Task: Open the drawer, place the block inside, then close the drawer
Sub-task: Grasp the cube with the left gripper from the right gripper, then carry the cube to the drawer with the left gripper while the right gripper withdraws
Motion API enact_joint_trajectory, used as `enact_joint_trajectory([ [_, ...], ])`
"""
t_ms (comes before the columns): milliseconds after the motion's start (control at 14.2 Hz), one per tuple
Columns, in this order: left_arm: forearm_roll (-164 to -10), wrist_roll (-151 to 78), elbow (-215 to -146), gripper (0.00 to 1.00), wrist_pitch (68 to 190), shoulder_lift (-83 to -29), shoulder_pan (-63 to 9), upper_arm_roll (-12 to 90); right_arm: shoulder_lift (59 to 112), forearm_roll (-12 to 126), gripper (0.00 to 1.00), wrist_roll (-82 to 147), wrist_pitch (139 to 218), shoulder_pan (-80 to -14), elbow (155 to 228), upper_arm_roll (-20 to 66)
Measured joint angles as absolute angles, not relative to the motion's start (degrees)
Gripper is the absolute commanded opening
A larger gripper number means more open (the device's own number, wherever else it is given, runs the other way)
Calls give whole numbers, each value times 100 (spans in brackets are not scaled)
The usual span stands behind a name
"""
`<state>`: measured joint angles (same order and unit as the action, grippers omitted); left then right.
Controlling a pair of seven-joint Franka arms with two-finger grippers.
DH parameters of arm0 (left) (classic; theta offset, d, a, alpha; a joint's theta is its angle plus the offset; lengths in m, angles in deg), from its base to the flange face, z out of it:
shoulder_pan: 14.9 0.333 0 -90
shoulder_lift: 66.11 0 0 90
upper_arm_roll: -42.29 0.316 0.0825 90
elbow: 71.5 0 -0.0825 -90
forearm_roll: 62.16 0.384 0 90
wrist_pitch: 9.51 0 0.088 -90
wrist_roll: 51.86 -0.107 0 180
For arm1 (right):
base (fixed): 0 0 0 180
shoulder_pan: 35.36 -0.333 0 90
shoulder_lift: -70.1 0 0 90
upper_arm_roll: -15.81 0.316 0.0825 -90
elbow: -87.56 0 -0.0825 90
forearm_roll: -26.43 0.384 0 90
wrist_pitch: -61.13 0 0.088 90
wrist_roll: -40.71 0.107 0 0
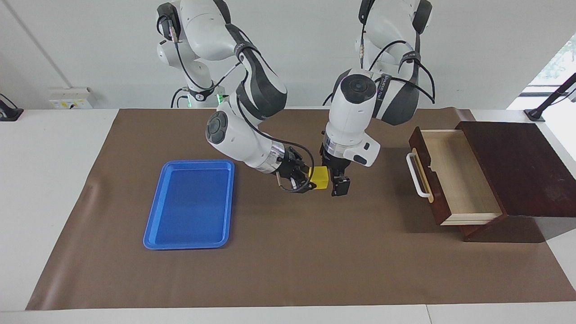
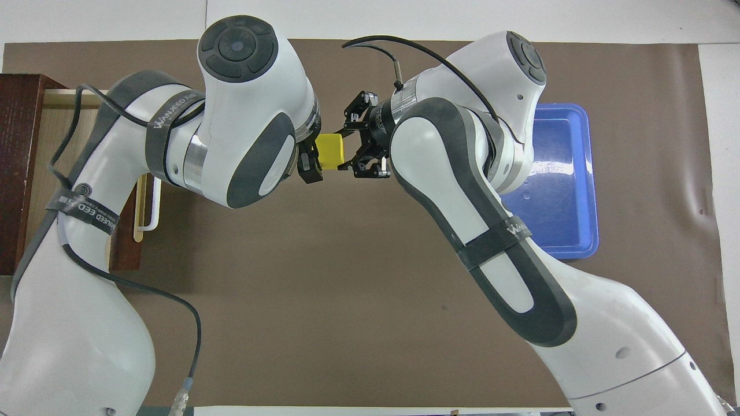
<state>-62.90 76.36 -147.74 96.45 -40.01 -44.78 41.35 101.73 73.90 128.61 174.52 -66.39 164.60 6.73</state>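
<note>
The right gripper (image 1: 309, 180) has its jaws clenched on the block (image 1: 321, 177), held high above the counter (image 1: 279, 252) roughly midway between the blue tray (image 1: 189, 204) and the drawer (image 1: 454, 175), while the left gripper (image 1: 336, 179) stands with jaws released about the block's other end, contact not clear from either view. The block appears rigid, light and smooth-faced, so it is best taken across two flat parallel faces near mid-height, clear of the other jaws. Count: one block, one drawer standing pulled open, one tray, two grippers.
</note>
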Motion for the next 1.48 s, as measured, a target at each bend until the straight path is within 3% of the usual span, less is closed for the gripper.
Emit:
enact_joint_trajectory([
  [141,-6285,7636,-14820,100,9668,-4001,-4563,4129,10173,7390,0,12861,17452,-6639,16459,672],
  [211,-6282,7636,-14848,95,9673,-4001,-4596,4132,10173,7390,0,12861,17452,-6639,16459,672],
  [282,-6281,7636,-14870,83,9677,-4002,-4615,4131,10173,7390,0,12861,17452,-6639,16459,672],
  [493,-6281,7636,-14923,8,9678,-4009,-4647,4128,10173,7390,0,12861,17455,-6639,16458,668],
  [564,-6281,7636,-14935,0,9678,-4013,-4659,4128,10173,7389,0,12861,17473,-6639,16458,667],
  [1128,-6229,7587,-14945,0,9715,-4029,-4670,4144,10175,7375,0,12861,17466,-6641,16446,669],
  [1268,-6229,7586,-14945,0,9717,-4034,-4670,4147,10175,7375,52,12861,17466,-6640,16439,669],
  [1339,-6229,7586,-14945,0,9720,-4036,-4670,4147,10174,7375,65,12861,17466,-6639,16438,669],
  [1480,-6229,7592,-14944,0,9716,-4040,-4670,4148,10174,7375,70,12918,17494,-6636,16437,662],
])
